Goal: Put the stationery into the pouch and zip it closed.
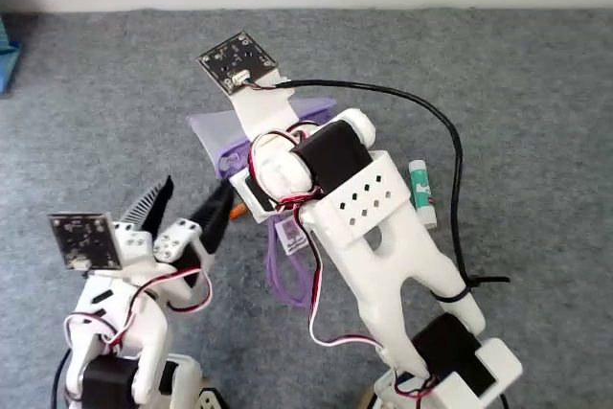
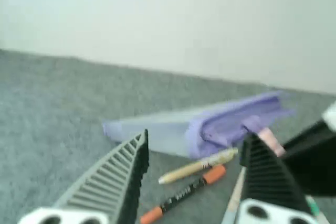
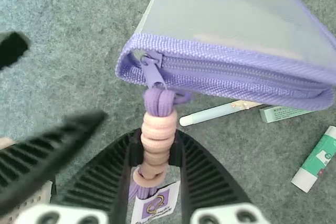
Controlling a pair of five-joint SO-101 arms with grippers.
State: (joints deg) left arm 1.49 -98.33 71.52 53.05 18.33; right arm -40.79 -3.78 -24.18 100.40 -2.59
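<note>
**Right pincer clamped on the pouch's strap, left pincer gaping**

My right pincer (image 3: 156, 140) is closed on the beaded strap (image 3: 157, 119), a lilac cord threaded with pale pink rings. The strap hangs from the zip slider (image 3: 152, 72) of the pouch (image 3: 236, 30). The rings are squeezed between my two black ribbed fingers, and a small paper tag (image 3: 155, 205) dangles below them. The slider sits at one corner of the pouch, and the stretch of zip I can see looks shut.

In the high view the pouch (image 1: 215, 129) lies in the upper middle of the frame. It has lilac edges and pale, see-through sides, and it is half covered by my right arm (image 1: 383, 237), which runs from the lower right up to the centre. The strap's loop trails down at the centre, just below my wrist.

My left pincer (image 1: 198, 186) sits left of centre with its fingers spread wide and nothing between them. Its tips point toward the pouch without touching it.

The stationery lies outside the pouch on the grey carpet (image 1: 536, 93). A yellowish pen (image 2: 199, 165) and a black marker (image 2: 184, 195) with orange ends lie side by side near the pouch's long edge, between it and my left pincer. A pale blue pen (image 3: 220, 113) lies just beside the zipped edge. Next to it is a small green-printed piece (image 3: 283, 113); I cannot tell what it is. A green-and-white glue stick (image 1: 421, 193) lies right of centre, just beside my right arm.
</note>
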